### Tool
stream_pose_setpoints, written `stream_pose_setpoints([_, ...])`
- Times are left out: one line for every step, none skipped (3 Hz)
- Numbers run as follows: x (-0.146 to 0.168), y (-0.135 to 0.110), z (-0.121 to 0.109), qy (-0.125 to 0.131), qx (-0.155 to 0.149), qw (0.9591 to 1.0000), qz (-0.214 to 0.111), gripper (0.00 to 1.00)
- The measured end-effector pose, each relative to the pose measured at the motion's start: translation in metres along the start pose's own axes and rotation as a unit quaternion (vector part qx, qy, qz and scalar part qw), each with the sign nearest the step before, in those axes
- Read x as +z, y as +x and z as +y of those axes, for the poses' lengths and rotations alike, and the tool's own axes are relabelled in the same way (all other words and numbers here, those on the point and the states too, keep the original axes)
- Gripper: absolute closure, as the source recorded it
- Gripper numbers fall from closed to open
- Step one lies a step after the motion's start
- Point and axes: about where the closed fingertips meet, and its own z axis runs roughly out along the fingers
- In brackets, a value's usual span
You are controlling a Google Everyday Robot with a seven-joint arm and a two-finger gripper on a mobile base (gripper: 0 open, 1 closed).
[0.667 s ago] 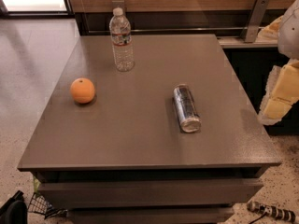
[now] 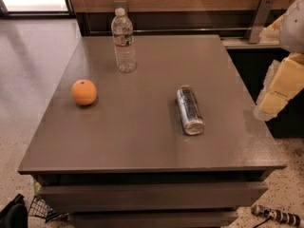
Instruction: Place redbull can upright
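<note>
Redbull can (image 2: 189, 110): you see it lying on its side, right of centre on the tabletop (image 2: 142, 141).
Pincer (image 2: 277, 91): beyond the tabletop's right edge, apart from the can; it is open.

Glossy metal redbull can (image 2: 189, 109), matt smooth table (image 2: 137, 146) (gripper (image 2: 278, 91) at right edge: pale matt plastic).

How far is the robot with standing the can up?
Nothing looks done yet: the can lies on its side on the table, right of the middle. The can is not held; the gripper hangs beside the table's right edge, apart from it. Left: reach, grasp, set it upright.
</note>
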Motion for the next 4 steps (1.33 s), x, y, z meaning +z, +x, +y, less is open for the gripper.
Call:
stream_pose_setpoints([0.01,-0.02,-0.005,-0.028,0.064,0.9958,-0.059,0.0])
stream_pose_setpoints([0.03,-0.055,-0.007,-0.046,0.143,0.9853,-0.081,0.0])
stream_pose_setpoints([0.049,-0.075,-0.018,-0.046,0.23,0.9706,-0.056,0.0])
stream_pose_setpoints([0.067,-0.061,-0.032,-0.063,0.299,0.9518,-0.026,0.0])
